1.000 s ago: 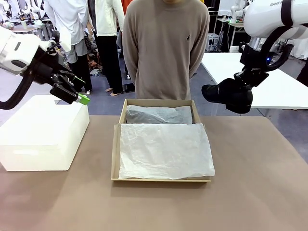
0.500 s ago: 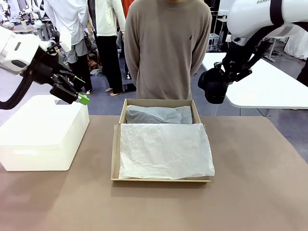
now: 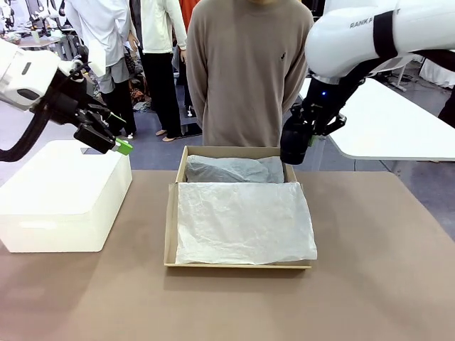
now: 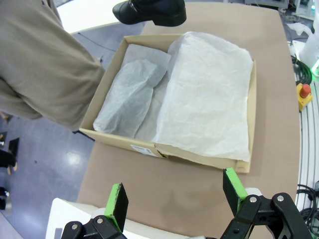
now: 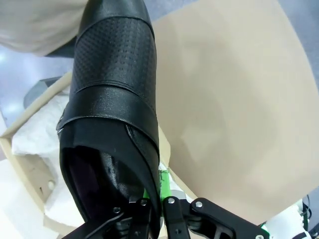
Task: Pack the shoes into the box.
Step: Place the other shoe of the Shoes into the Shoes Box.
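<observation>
Right end effector (image 3: 307, 132) is clenched on a glossy black shoe (image 3: 291, 145). It holds the shoe in the air at the upper right of the front view, just over the far right corner of the brown cardboard box (image 3: 170, 220). The shoe hangs close in front of the person (image 3: 245, 71) standing at the far edge of the table (image 3: 370, 284). Its own wrist view adds what the front view hides: the green-padded fingers (image 5: 164, 182) pinch the rim of the shoe's opening. The toe points away, the box corner and crumpled paper lie at lower left, and bare table lies to the right. Left end effector (image 3: 114, 140) hangs released, jaws wide apart, above the far right corner of the white box (image 3: 64, 192) at the left of the frame, well apart from the cardboard box. Its wrist view looks into the box. White tissue paper (image 4: 209, 94) covers the part away from the person, crumpled paper fills the part beside the person, and the shoe sits at the top edge. Broad bare table surrounds the box in front and to the right.
</observation>
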You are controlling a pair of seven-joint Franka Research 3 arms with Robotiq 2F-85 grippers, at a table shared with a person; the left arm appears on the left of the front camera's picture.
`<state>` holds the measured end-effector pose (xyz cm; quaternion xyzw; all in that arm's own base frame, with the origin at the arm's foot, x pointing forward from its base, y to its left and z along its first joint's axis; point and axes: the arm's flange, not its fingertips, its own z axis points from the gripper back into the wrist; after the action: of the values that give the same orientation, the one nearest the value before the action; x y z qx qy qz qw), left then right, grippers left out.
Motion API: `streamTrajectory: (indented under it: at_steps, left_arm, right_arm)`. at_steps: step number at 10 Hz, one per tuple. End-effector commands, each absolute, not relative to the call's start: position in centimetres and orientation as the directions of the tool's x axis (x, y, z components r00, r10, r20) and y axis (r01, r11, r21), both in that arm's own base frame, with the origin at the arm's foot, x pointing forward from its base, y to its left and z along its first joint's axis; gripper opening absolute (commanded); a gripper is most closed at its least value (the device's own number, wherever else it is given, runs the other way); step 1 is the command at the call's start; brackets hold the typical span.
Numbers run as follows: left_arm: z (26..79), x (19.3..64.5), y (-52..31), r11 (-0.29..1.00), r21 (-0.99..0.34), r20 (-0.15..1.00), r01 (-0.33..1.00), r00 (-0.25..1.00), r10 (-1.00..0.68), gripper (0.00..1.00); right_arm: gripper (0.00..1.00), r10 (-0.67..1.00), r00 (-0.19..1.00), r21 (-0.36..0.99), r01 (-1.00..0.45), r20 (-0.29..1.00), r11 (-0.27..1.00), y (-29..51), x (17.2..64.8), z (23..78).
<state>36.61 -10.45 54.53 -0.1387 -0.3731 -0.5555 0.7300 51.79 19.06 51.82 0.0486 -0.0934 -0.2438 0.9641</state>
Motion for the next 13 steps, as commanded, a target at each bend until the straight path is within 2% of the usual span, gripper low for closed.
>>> streamTrajectory:
  at_steps: [1, 6, 9, 12, 13]
  left_arm:
    - [54.5, 36.8, -10.3, 0.328, 0.215, 0.709, 0.920, 0.084, -0.700, 1.00]
    - [54.5, 36.8, -10.3, 0.328, 0.215, 0.709, 0.920, 0.084, -0.700, 1.00]
    - [54.5, 36.8, -10.3, 0.328, 0.215, 0.709, 0.920, 0.084, -0.700, 1.00]
    - [54.5, 36.8, -10.3, 0.328, 0.215, 0.709, 0.920, 0.084, -0.700, 1.00]
    - [54.5, 36.8, -10.3, 0.328, 0.215, 0.709, 0.920, 0.084, -0.700, 1.00]
  right_arm:
    - [0.00, -0.487, 0.860, 0.142, 0.469, 0.151, 0.872, 18.1, 51.8, 52.2]
    - [0.00, -0.491, 0.859, 0.134, 0.474, 0.148, 0.870, 18.3, 52.1, 51.6]
    - [0.00, -0.679, 0.722, 0.216, 0.647, 0.134, 0.731, 21.4, 50.8, 51.3]
    - [0.00, -0.819, 0.550, 0.214, 0.791, 0.162, 0.573, 25.0, 49.7, 50.7]
    - [0.00, -0.849, 0.512, 0.217, 0.820, 0.132, 0.529, 26.5, 49.6, 50.4]
